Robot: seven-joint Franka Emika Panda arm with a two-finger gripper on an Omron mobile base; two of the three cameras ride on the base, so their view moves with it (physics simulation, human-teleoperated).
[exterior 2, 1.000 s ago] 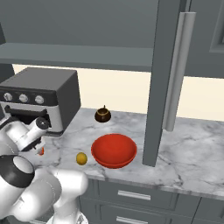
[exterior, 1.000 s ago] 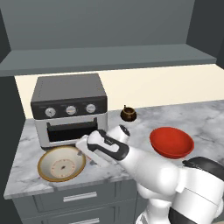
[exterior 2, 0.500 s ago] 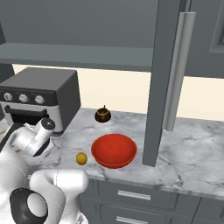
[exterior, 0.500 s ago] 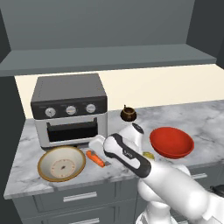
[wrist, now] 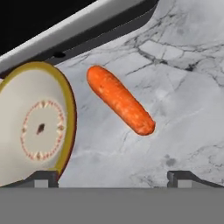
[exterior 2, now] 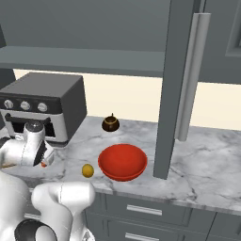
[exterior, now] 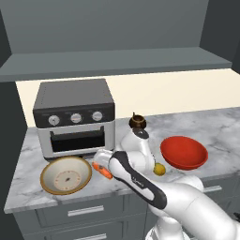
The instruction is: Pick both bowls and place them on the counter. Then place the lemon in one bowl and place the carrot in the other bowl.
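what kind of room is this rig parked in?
A rendered home kitchen, most likely. The signs: a marble counter over grey drawers, a toaster oven against the wall, and tableware and food laid out: a red bowl, a cream bowl, a lemon and a carrot.

No legible text, label, brand, number or sign appears in any view; the small dark marking on the white arm link [exterior: 138,178] at lower centre of the left base view is too small and blurred to read.
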